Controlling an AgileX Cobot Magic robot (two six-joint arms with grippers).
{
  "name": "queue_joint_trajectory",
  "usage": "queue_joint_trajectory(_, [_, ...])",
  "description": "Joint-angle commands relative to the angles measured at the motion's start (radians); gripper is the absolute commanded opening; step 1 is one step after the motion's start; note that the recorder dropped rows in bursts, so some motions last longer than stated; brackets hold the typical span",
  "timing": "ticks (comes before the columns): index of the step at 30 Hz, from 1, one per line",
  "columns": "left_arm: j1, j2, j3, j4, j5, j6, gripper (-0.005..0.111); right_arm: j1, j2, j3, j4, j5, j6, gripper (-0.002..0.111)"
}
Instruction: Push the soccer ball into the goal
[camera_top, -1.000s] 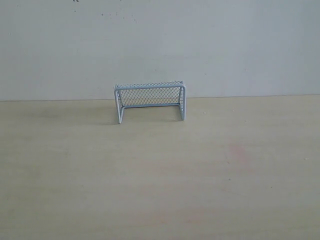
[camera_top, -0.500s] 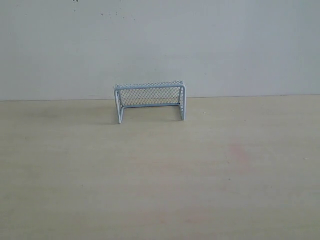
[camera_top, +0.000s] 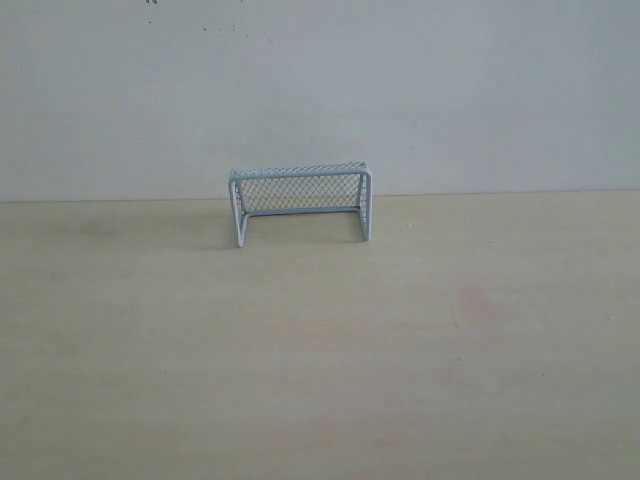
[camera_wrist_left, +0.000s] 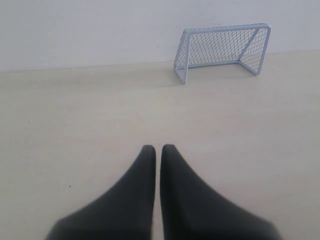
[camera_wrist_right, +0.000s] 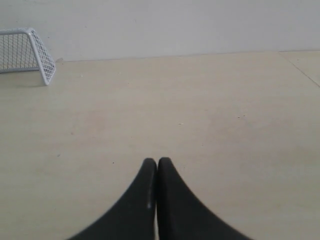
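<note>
The white-framed goal (camera_top: 300, 205) with mesh netting stands upright at the back of the pale wooden table, close to the wall; it also shows in the left wrist view as the goal (camera_wrist_left: 222, 50) and partly in the right wrist view as the goal (camera_wrist_right: 27, 52). The soccer ball is not visible in any view. My left gripper (camera_wrist_left: 158, 148) is shut with nothing between its black fingers, well short of the goal. My right gripper (camera_wrist_right: 157, 161) is shut and empty too. Neither gripper appears in the exterior view.
The pale wooden table (camera_top: 320, 340) runs back to a white wall (camera_top: 320, 90). A faint pink stain (camera_top: 478, 305) marks the tabletop right of centre. A seam in the tabletop (camera_wrist_right: 300, 67) shows in the right wrist view.
</note>
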Motion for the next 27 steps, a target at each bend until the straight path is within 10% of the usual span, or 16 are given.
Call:
queue_joint_trajectory(1, [0.002, -0.004, 0.004, -0.009, 0.000, -0.003, 0.004, 0.002, -0.005, 0.000, -0.007, 0.004, -0.010, 0.000])
queue_joint_trajectory(27, [0.002, -0.004, 0.004, -0.009, 0.000, -0.003, 0.004, 0.002, -0.005, 0.000, -0.007, 0.006, 0.000, 0.000])
